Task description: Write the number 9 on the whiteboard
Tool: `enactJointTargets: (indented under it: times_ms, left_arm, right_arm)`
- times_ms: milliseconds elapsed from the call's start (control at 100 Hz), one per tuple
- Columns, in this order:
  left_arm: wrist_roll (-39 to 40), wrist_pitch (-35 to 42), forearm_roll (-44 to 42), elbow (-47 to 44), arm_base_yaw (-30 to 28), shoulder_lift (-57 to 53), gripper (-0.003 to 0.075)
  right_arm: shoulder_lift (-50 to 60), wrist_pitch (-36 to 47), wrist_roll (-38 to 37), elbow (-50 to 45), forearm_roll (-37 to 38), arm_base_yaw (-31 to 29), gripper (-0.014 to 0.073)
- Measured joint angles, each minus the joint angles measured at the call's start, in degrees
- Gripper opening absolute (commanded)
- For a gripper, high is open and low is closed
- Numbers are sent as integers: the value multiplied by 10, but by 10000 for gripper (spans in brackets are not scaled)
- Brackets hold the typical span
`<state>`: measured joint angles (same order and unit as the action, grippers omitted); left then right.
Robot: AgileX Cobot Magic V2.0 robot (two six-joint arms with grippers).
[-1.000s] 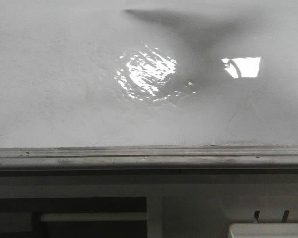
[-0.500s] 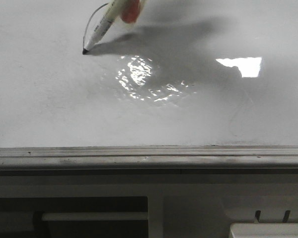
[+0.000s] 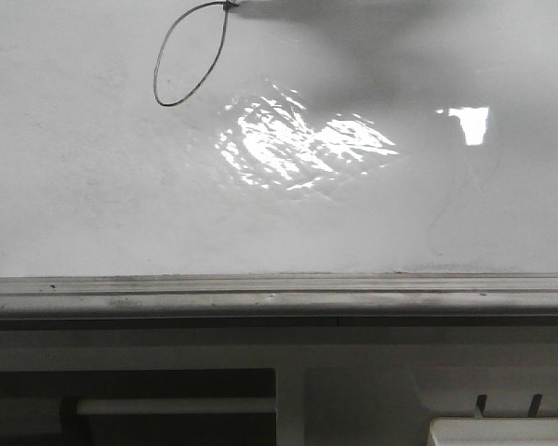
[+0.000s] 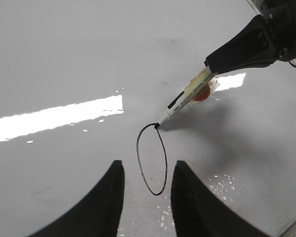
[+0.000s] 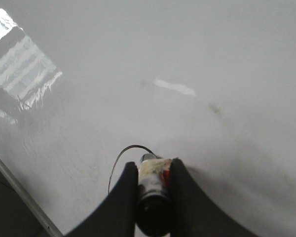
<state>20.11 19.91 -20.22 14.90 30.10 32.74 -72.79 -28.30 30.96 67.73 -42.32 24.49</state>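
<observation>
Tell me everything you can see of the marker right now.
The marker is a slim pen with a pale, printed barrel, a red patch at the grip and a dark tip. It is tilted, clamped between the fingers of the right gripper. Its tip touches the whiteboard where the thin black loop closes, at the loop's end away from the ledge. No tail is drawn yet.

Glossy whiteboard [image 3: 93, 204], dull metal ledge [image 3: 279, 295]

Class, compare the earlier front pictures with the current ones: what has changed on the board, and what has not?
The marker drew a closed loop on the whiteboard, which was bare a second ago, and its tip went back to the loop's top. The right gripper stays shut on it. No tail yet; the ledge is unchanged.
</observation>
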Motion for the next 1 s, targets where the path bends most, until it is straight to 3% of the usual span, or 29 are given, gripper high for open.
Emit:
enactJointTargets:
  times_ms: [300,490,750,1000]
  left_arm:
    - [0,-2,-5,0,0,0,222]
    - [8,10,-96,0,0,37,233]
    - [74,139,-218,0,0,150,234]
    - [88,215,-257,0,0,226,234]
  right_arm:
    - [7,-64,-23,-139,-28,21,-68]
    - [31,-38,-24,-142,-25,43,-68]
    - [61,-28,-24,-137,-31,112,-68]
    - [61,-13,-24,-137,-38,152,-68]
